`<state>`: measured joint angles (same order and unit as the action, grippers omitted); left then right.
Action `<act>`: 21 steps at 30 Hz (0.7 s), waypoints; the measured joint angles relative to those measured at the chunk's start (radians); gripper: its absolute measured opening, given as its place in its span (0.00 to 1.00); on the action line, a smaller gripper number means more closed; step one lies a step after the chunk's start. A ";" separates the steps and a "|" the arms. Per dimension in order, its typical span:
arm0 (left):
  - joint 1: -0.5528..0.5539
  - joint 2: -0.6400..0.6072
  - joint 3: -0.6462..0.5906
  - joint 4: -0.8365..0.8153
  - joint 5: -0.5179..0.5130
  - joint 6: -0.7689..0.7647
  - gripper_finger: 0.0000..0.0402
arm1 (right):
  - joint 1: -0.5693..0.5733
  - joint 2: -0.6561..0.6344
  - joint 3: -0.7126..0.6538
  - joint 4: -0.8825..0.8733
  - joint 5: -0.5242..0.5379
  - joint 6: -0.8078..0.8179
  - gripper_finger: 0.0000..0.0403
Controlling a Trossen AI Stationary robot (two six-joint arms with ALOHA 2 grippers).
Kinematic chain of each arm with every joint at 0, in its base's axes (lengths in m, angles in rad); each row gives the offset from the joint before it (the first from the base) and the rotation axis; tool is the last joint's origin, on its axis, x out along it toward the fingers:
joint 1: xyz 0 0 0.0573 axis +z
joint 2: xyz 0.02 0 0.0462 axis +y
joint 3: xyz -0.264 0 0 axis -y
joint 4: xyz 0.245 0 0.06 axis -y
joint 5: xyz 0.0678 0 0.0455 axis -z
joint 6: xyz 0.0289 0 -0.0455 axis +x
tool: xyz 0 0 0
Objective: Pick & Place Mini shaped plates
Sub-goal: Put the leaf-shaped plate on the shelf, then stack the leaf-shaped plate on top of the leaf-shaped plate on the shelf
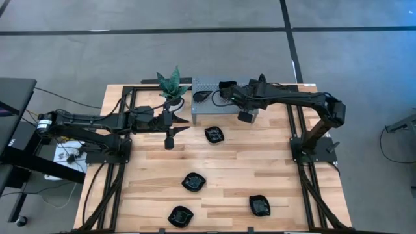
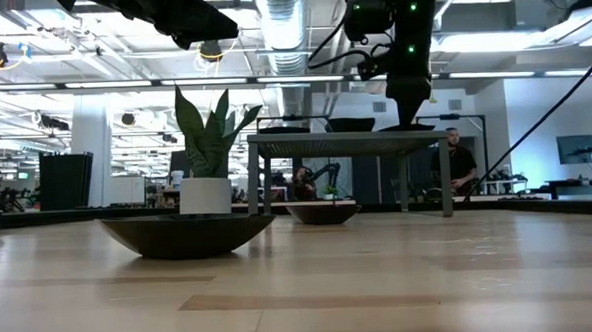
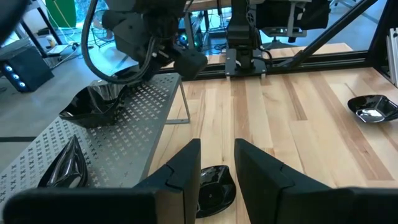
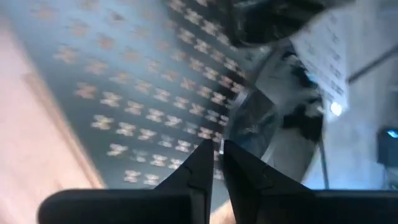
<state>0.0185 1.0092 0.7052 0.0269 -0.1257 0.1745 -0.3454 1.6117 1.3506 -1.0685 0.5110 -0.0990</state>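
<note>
Several small black glossy plates lie on the wooden table: one [image 1: 214,134] near the rack, others [image 1: 194,181], [image 1: 180,215], [image 1: 260,205] nearer the front edge. A perforated metal rack [image 1: 209,107] stands at the far edge, with two plates [image 3: 62,165] resting on its top. My right gripper [image 4: 217,158] is over the rack, nearly shut near a third plate [image 3: 93,106]. My left gripper [image 3: 217,168] is open and hovers left of the rack. The nearest table plate [image 3: 214,190] shows between and below its fingers, untouched. My right gripper holds nothing between its two fingers, which stand with only a thin gap. It comes slanting down from above the rack. In the left wrist view the plate's underside seems to sit on the rack top [image 3: 143,118].
A potted plant [image 1: 171,88] stands at the far edge, left of the rack. Black frame rails [image 1: 296,130] run along the table's sides. Bare wood lies in the table's middle [image 1: 240,162]. People and desks show in the room behind [image 2: 461,164].
</note>
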 joint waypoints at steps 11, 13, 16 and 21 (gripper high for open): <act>0.000 0.000 0.000 0.000 0.000 0.000 0.25 | 0.060 -0.005 0.007 0.140 -0.088 -0.127 0.12; 0.000 0.000 0.000 0.000 0.000 0.000 0.25 | 0.075 -0.005 0.029 0.129 -0.077 -0.136 0.12; 0.000 0.000 0.000 0.000 0.000 0.000 0.25 | 0.093 -0.006 0.064 0.101 -0.061 -0.136 0.13; 0.000 0.000 0.000 0.000 0.000 0.000 0.25 | 0.109 -0.006 0.143 -0.002 -0.060 -0.053 0.13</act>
<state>0.0184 1.0092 0.7052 0.0269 -0.1257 0.1745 -0.2363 1.6058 1.4935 -1.0702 0.4512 -0.1524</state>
